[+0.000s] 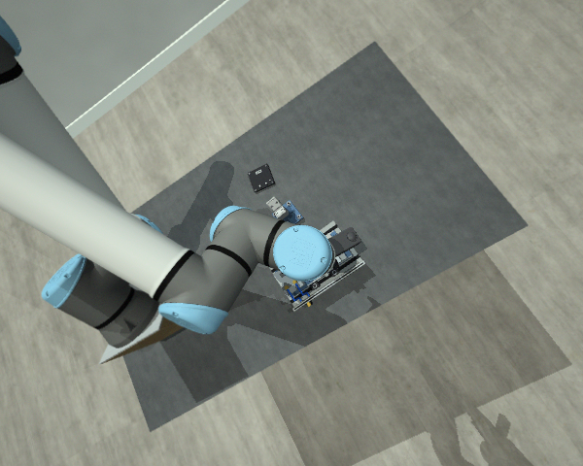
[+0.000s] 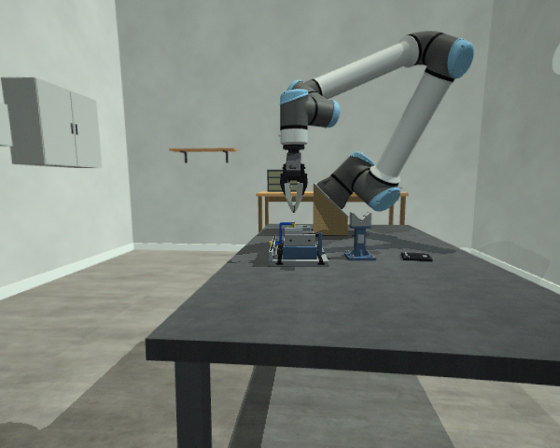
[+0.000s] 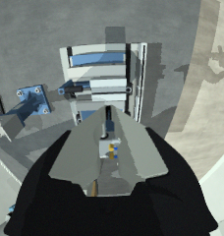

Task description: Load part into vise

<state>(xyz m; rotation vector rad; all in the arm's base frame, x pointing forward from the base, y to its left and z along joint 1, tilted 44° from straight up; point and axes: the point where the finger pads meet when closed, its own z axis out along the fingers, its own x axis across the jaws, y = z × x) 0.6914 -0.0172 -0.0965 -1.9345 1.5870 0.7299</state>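
One gripper [image 2: 293,210] [image 3: 108,106]: fingertips together, grasping nothing; above vise [image 2: 300,239] [image 3: 109,71].
Vise: near worktop's [image 1: 422,150] [image 2: 367,308] long edge (blue hose [image 2: 280,232] alongside).
Infeed plate [image 1: 260,178] [image 2: 416,256]: nearer opposite long edge.

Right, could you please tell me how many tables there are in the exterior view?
2: a dark table in the foreground, and a wooden table at the back, partly hidden. Others may be out of view.

One vise [image 1: 349,265] [image 2: 300,240] [image 3: 96,71], one V-block [image 1: 280,212] [image 2: 360,220] [image 3: 9,129]
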